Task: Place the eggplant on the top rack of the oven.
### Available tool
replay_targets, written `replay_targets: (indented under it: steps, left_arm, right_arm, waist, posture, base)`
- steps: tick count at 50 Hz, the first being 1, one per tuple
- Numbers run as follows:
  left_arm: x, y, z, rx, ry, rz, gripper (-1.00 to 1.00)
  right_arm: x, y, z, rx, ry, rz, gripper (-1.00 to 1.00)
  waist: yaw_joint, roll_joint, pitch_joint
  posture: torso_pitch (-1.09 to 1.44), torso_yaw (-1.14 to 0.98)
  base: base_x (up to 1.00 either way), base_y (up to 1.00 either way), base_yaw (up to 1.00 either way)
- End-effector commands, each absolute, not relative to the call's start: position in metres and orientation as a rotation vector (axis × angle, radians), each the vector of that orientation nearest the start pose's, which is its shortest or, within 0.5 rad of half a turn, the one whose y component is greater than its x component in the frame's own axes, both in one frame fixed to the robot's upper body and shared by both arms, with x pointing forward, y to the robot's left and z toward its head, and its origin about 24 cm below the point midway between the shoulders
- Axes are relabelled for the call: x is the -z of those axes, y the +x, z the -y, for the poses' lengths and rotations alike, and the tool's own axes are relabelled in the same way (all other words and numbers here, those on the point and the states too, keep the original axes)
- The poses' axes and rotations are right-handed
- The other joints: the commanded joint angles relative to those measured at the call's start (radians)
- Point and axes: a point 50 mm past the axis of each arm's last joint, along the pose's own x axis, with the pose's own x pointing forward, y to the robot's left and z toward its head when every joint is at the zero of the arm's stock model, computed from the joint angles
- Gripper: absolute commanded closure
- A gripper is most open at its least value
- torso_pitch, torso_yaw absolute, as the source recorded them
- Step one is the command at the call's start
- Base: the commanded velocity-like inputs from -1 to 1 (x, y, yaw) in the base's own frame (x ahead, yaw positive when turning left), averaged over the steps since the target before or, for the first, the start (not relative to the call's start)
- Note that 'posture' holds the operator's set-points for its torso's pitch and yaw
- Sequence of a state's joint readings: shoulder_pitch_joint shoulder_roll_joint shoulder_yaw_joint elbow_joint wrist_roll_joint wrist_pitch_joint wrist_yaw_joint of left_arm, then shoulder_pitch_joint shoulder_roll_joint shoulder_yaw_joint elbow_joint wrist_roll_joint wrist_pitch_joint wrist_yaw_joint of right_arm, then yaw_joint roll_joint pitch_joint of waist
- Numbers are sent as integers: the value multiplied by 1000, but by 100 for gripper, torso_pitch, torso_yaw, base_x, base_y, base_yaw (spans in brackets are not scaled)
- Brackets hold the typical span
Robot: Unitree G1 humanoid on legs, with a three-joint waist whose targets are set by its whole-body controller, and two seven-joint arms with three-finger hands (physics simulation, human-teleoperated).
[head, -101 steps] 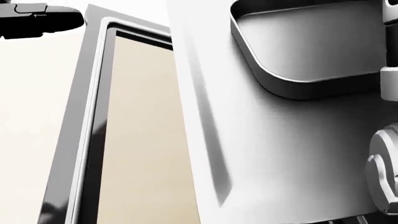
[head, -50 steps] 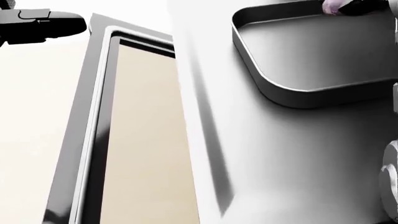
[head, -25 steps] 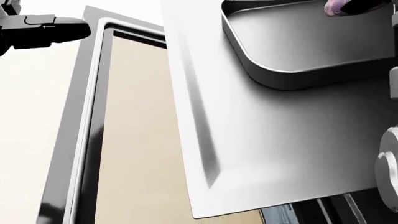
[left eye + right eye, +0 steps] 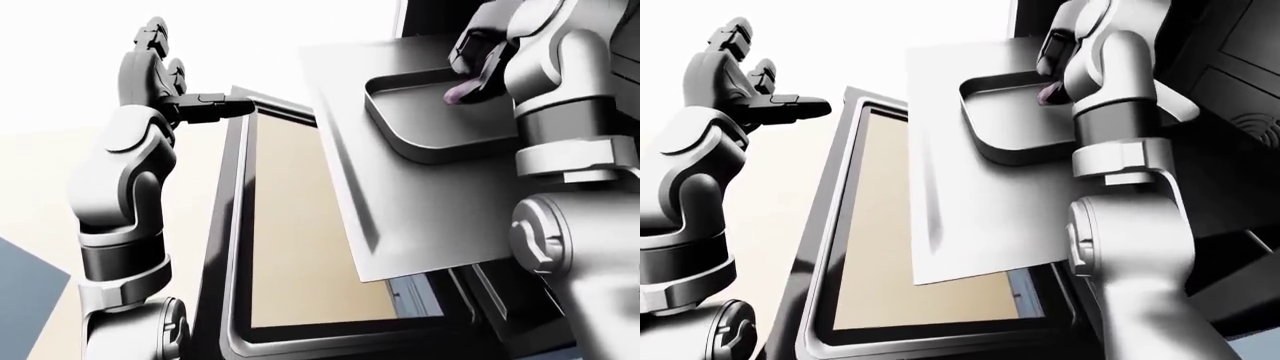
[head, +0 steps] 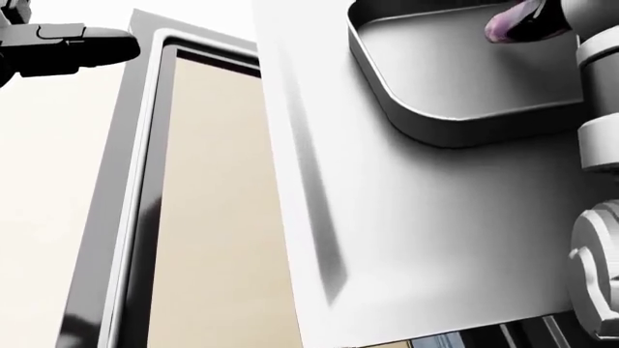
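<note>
**Operator:** While I look up along the arms, the biggest thing I see is the pale grey sheet [image 4: 420, 202], a flat tilted slab filling the middle of the left-eye view, with a round-cornered, raised-walled pan [image 5: 455, 80] standing on its upper part. Left of it stands the oven door [image 4: 890, 247], a dark frame around a beige pane.

**Observer:** And the eggplant?

**Operator:** Only its tip shows: a small glossy nub, pale violet shading to near black, at the top right of the head view. The eggplant [image 5: 511, 25] sits over the pan's upper edge, held in my right hand [image 4: 478, 54], whose fingers curl round it. I cannot tell whether it touches the pan.

**Observer:** Your left hand?

**Operator:** My left hand [image 4: 745, 71] is raised at the upper left of the right-eye view, well apart from the sheet, fingers spread and holding nothing; one dark finger [image 5: 72, 47] points toward the door's top corner.

**Observer:** The room?

**Operator:** Bright white above, cream wall at left, dark panels at right. A bluish patch [image 4: 415, 292] shows under the sheet's lower edge.

**Observer:** Any writing?

**Operator:** None I can read.
</note>
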State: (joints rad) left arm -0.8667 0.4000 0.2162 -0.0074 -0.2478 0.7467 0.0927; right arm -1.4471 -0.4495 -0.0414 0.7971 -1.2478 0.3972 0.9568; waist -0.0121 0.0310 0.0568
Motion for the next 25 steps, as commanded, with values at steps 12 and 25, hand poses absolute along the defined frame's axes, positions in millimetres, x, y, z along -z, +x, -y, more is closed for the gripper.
replay_targets:
  steps: [12,25]
  left_arm:
    - [-288,341,-211,-129,35,274,-100]
    - [-288,342,-211,-130,35,274,-100]
  right_arm:
    - [-366,383,201,35,-1294,-321,100]
    - [-365,381,202,27,-1295,-343,50]
  waist:
    - [-1,-1,-36]
    - [-3,-2,-32]
  posture:
    - [0,0]
    - [0,0]
  base:
    - [0,0,0]
    - [0,0,0]
